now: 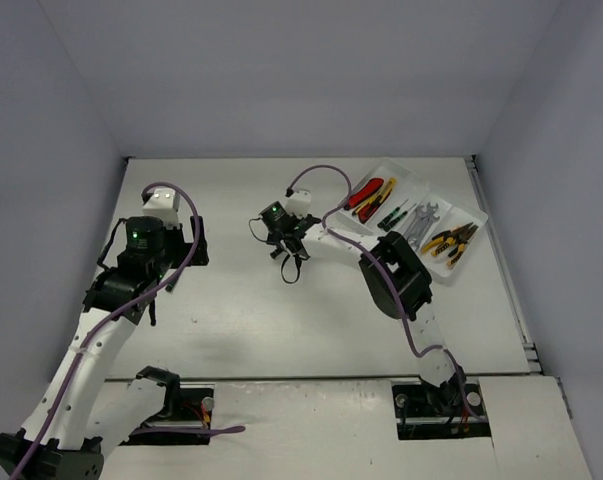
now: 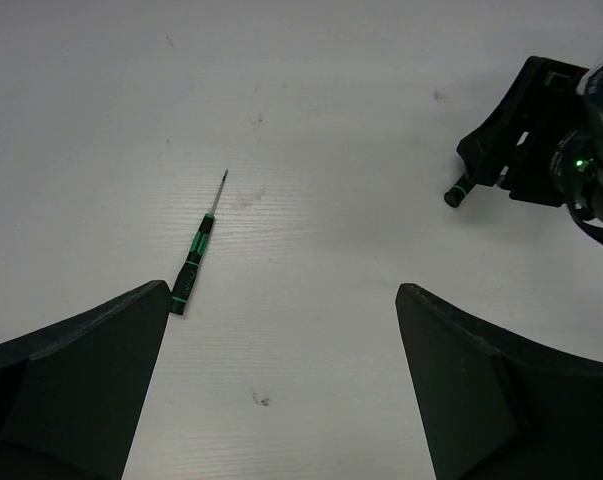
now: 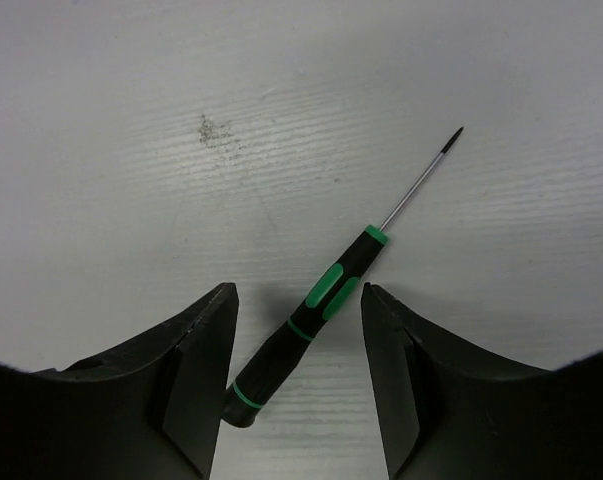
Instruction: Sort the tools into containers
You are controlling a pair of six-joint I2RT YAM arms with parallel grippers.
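Observation:
A thin black-green screwdriver [image 3: 306, 305] lies flat on the table, its handle between the fingers of my right gripper [image 3: 298, 290], which is open around it with gaps on both sides. The tip points up and to the right. In the top view the right gripper [image 1: 288, 238] points down at mid-table. A second black-green screwdriver [image 2: 195, 256] lies just ahead of the left fingertip of my left gripper [image 2: 283, 290], which is wide open and empty. The white tray [image 1: 451, 197] at the back right holds knives [image 1: 371, 200], screwdrivers [image 1: 396, 215], wrenches [image 1: 421, 220] and pliers [image 1: 451, 241] in separate compartments.
The left wrist view shows the right gripper [image 2: 546, 130] at the upper right, with the butt of its screwdriver [image 2: 455, 191] poking out beneath it. Purple cables loop over both arms. Grey walls close off the table on three sides.

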